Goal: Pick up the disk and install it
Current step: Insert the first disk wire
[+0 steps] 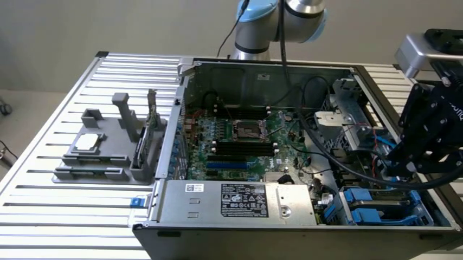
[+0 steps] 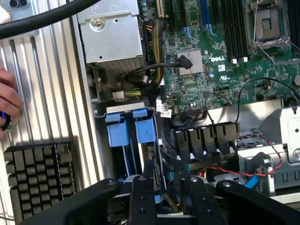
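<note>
My black gripper [image 1: 396,169] hangs over the front corner of the open computer case at the exterior view's right. In the wrist view its two fingers [image 2: 143,197] stand part-way closed around a thin thing held edge-on, the disk [image 2: 164,174], with a green board edge and blue plastic bits showing. Most of the disk is hidden by the fingers. Just beyond the gripper [image 2: 168,185] sits the drive bay [image 2: 101,115] with two blue carrier handles [image 2: 132,131]. The same blue carriers [image 1: 370,208] lie below the gripper in the exterior view.
The long grey power-supply box [image 1: 239,201] lies along the case front, with the motherboard [image 1: 242,143] behind it. Black cables [image 1: 340,162] loop near the bay. A grey fixture [image 1: 101,154] with a small chip stands on the slotted table. A black keyboard [image 2: 40,180] and a person's hand [image 2: 7,103] lie outside the case.
</note>
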`<state>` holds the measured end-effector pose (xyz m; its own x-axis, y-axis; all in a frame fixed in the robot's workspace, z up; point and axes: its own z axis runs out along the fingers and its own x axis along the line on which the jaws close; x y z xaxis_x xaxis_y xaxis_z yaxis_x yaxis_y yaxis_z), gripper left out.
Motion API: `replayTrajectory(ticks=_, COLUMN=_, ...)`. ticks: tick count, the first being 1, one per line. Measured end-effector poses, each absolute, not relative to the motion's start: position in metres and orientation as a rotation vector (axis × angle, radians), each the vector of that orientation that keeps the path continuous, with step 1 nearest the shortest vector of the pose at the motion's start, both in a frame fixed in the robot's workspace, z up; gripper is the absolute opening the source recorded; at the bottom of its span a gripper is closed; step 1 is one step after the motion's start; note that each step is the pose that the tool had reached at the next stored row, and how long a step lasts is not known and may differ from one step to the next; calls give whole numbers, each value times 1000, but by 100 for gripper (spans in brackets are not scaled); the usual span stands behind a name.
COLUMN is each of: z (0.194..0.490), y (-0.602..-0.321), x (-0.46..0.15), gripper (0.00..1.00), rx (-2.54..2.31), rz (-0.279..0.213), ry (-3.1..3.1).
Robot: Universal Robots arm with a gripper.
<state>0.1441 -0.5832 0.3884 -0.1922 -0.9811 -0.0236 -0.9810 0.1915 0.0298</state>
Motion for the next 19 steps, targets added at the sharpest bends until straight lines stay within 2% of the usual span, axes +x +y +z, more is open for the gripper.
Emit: replayTrajectory(ticks=19, z=386, y=-583, x=144, gripper=31, rx=1558, rz=-59, ry=-2734)
